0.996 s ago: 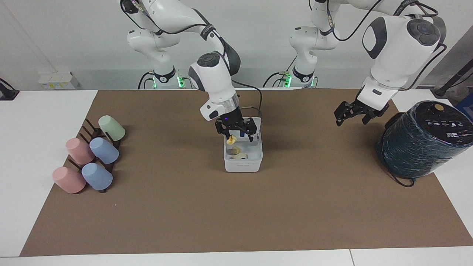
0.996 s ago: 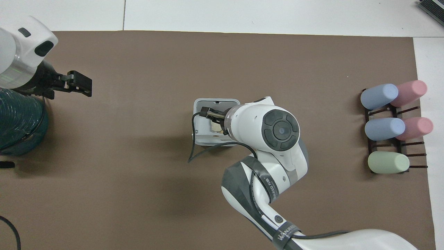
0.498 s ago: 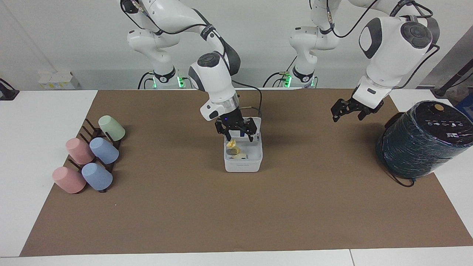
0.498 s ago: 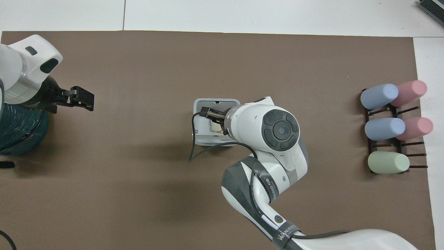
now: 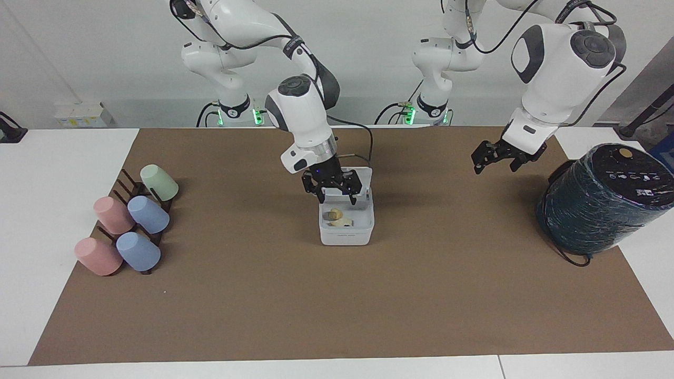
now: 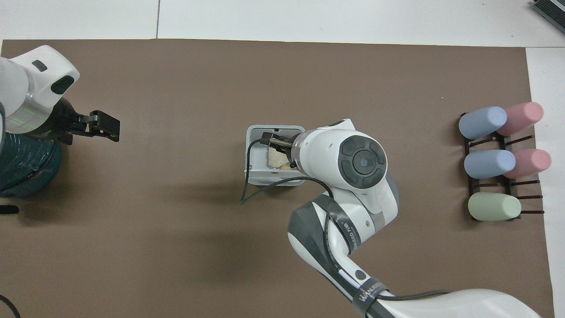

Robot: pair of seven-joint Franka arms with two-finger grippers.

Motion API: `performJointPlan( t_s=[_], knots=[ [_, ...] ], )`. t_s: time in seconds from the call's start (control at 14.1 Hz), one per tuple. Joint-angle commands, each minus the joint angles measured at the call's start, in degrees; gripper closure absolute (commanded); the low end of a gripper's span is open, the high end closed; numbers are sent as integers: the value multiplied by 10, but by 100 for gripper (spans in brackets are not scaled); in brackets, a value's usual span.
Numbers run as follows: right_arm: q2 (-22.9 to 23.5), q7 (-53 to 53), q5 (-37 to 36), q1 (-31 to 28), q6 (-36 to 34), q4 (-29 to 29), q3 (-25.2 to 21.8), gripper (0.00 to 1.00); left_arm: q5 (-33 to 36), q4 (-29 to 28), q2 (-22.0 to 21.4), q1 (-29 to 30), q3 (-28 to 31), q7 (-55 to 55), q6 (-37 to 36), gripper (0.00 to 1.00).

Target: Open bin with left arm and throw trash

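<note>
Facing view: open white bin [image 5: 346, 231] sitting mid-tabletop [image 5: 337, 295] on the brown mat, lid [image 5: 354, 176] raised on the side nearer the robots; pale-yellow trash [image 5: 337, 218] lying inside. Right gripper [image 5: 337, 197] hanging just over the bin's mouth, spread wide and empty, nothing between the fingers. Left gripper [image 5: 494, 163] up in the air over bare mat toward the left arm's end, released too and holding nothing, waiting close to the dark wrapped cylinder [image 5: 605, 200] standing at the mat's edge. Pastel cups [image 5: 129, 226] lying on a dark rack at the right arm's end, well apart from the bin. Overhead view: bin [image 6: 256, 152] at mid-mat, partly covered by the right arm's gripper and wrist; a patch of trash [image 6: 276, 157] showing inside, beside the right gripper [image 6: 270, 140], of which only a dark part shows past the wrist. Left gripper [image 6: 106, 128] over the mat beside the cylinder [image 6: 26, 165], fingers apart. Cups [image 6: 501, 159] on the rack near the mat's edge at the right arm's end.
</note>
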Motion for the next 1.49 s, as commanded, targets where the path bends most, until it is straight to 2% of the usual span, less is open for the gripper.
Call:
performJointPlan(
  t_s=[0.0, 0.57, 1.0, 1.14, 1.28, 1.42],
  knots=[
    [-39, 0, -13, -32, -40, -3, 3, 0, 9, -24, -18, 0, 0, 2, 26, 0],
    [-154, -188, -24, -148, -242, -9, 4, 0, 9, -23, -18, -2, 1, 4, 31, 0],
    [-187, -254, -24, -206, -318, 6, -3, 0, 9, -23, -18, -2, 1, 4, 31, 0],
    [-197, -281, -22, -188, -342, 12, -40, 0, 9, -23, -18, -2, 1, 4, 30, 0],
    [-196, -316, -21, -144, -366, 28, -110, 0, 9, -23, -18, -2, 1, 3, 30, 0],
    [-191, -343, -18, -138, -390, 48, -131, 0, 9, -23, -18, -2, 1, 3, 30, 0]
  ],
)
